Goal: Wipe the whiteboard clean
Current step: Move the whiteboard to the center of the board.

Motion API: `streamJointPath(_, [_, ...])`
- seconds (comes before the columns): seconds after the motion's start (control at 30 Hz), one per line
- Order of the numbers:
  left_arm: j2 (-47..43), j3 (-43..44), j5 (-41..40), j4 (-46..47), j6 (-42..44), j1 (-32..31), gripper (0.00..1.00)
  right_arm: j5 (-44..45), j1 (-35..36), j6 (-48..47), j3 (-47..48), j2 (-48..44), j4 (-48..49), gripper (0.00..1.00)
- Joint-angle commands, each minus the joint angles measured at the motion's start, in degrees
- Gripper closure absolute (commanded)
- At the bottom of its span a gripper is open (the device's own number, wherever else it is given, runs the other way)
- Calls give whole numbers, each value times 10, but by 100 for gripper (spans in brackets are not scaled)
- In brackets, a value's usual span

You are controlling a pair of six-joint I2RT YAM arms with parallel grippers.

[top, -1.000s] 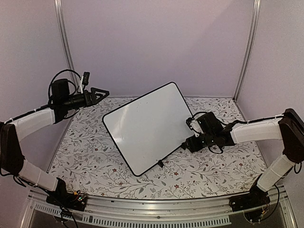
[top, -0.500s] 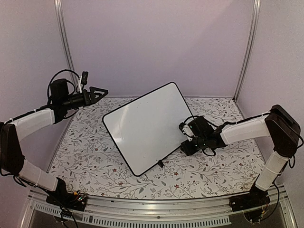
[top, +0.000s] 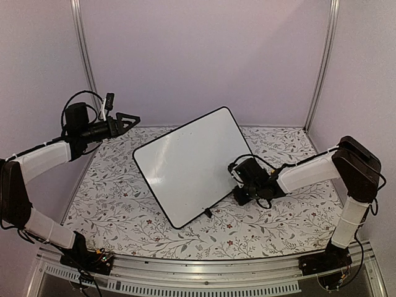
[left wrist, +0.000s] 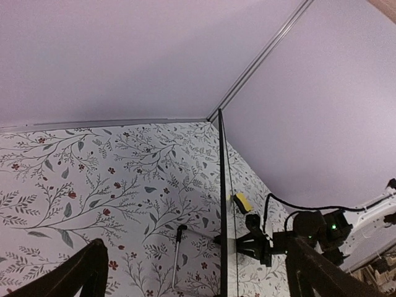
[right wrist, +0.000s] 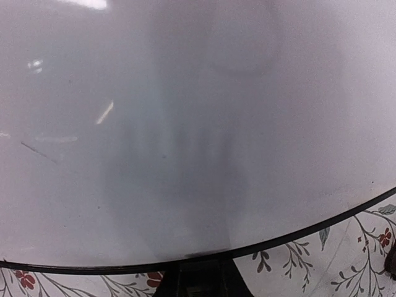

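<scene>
The whiteboard (top: 185,164) stands tilted in the middle of the table, and its face looks blank in the top view. It fills the right wrist view as the whiteboard (right wrist: 185,124), with only a faint short stroke at the left. The left wrist view shows the whiteboard (left wrist: 221,185) edge-on. My right gripper (top: 237,189) is shut on its lower right edge, with the black frame running between the jaws of the right gripper (right wrist: 197,275). My left gripper (top: 133,119) hangs open and empty, high at the back left.
Behind the board, the left wrist view shows a yellow sponge (left wrist: 241,202) and a thin pen (left wrist: 176,258) on the floral tablecloth (top: 111,198). A small black foot (top: 209,213) sticks out under the board. Walls and metal posts close in the table.
My right gripper has slid left to the board's lower right edge and closed on it. The left arm has stayed put.
</scene>
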Motion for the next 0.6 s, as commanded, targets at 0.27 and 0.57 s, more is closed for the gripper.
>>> streamJointPath(0.27, [-8, -10, -19, 13, -6, 18, 0, 97, 7, 119, 34, 35, -20, 100])
streamJointPath(0.57, [-30, -16, -71, 6, -5, 30, 0, 161, 7, 218, 159, 129, -133, 100])
